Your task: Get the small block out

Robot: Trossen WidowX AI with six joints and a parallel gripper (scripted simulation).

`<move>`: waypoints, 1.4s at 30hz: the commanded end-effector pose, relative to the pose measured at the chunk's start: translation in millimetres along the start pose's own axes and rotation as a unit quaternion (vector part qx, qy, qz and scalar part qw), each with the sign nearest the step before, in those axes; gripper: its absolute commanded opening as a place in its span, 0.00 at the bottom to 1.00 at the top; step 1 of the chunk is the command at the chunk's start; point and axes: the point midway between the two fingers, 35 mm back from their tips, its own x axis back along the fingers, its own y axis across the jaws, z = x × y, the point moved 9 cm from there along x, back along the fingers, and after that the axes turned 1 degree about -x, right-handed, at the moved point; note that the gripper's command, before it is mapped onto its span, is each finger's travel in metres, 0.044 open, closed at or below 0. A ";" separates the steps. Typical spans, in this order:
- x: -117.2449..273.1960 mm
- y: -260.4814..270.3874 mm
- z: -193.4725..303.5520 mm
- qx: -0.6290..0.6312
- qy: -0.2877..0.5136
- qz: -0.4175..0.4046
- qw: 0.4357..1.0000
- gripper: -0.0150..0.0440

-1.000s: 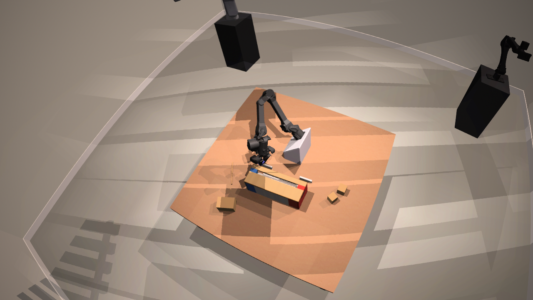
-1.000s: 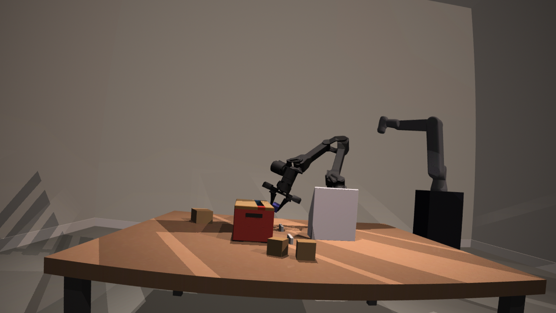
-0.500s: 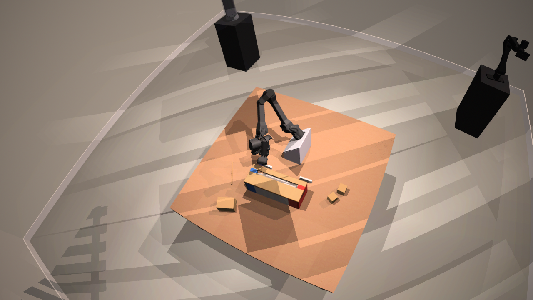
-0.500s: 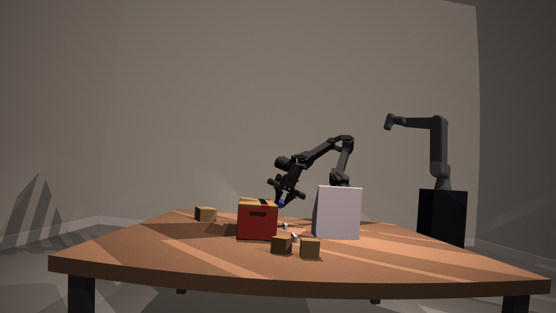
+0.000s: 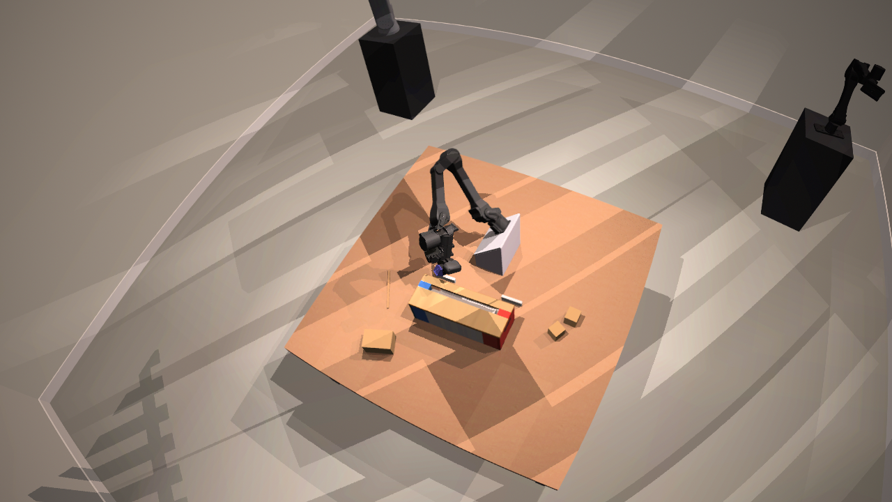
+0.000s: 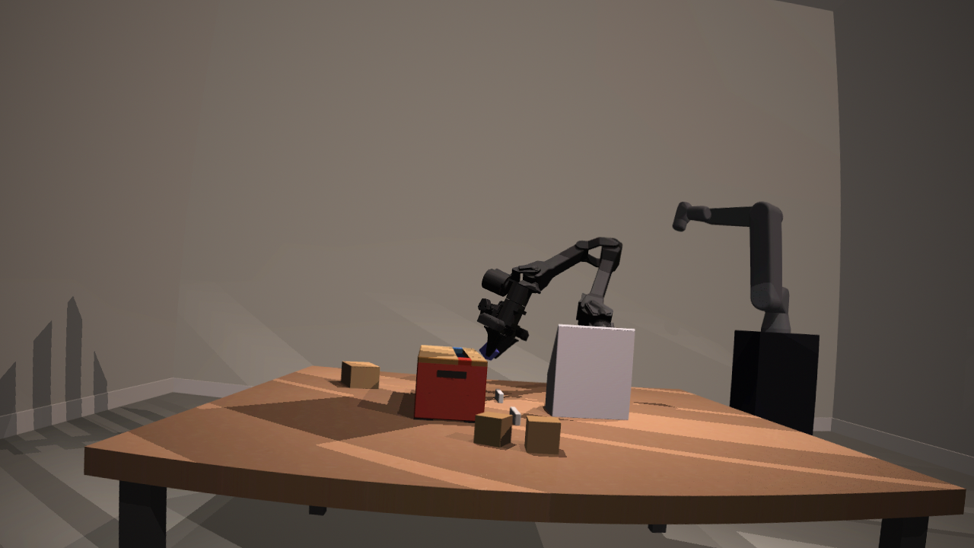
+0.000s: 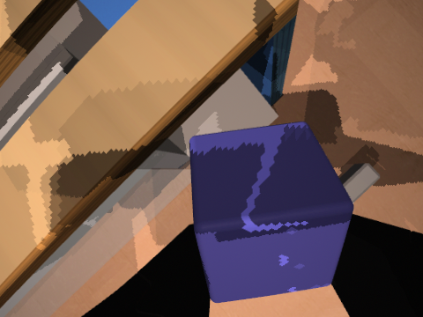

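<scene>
Clearly, purple block held outside the box, close by its blue end

From the left of the top view, a thin stick [image 5: 387, 288] is seen lying on the table [image 5: 580, 249] [image 6: 531, 501], and a larger tan block [image 5: 378, 341] [image 6: 360, 374] is set down nearer the table's edge. Next, the small purple block [image 5: 438, 270] [image 6: 485, 352] [image 7: 270, 189] is clamped between the dark fingers of the gripper [image 5: 441, 268] [image 6: 489, 352] [image 7: 256, 228]. It is held above the table, at about the height of the box's top in the exterior view, tilted there and not yet well clear of the box. The box [image 5: 458, 316] [image 6: 450, 398] [image 7: 145, 66] is stood upright, with its blue end to the left and its red end to the right. Behind it, two pale bars are laid on the table: one [image 5: 445, 277] [image 6: 499, 396] by the blue end, another [image 5: 511, 300] [image 6: 514, 415] by the red end. Between them in left-to-right order, a white wedge-shaped stand [image 5: 511, 244] [image 6: 596, 371] is placed farther back. At the right, two small tan cubes are seated near each other, one [image 5: 556, 330] [image 6: 492, 429] closer to the box than its neighbour [image 5: 572, 316] [image 6: 542, 434]
</scene>
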 end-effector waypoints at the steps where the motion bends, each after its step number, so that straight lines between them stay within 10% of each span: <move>1: 3.3 1.6 1.8 0.085 -0.001 0.005 0.996 0.25; 21: 18.5 9.2 8.8 0.467 -0.002 0.026 0.884 0.25; 42: 34.5 15.1 16.4 0.786 0.008 0.052 0.616 0.25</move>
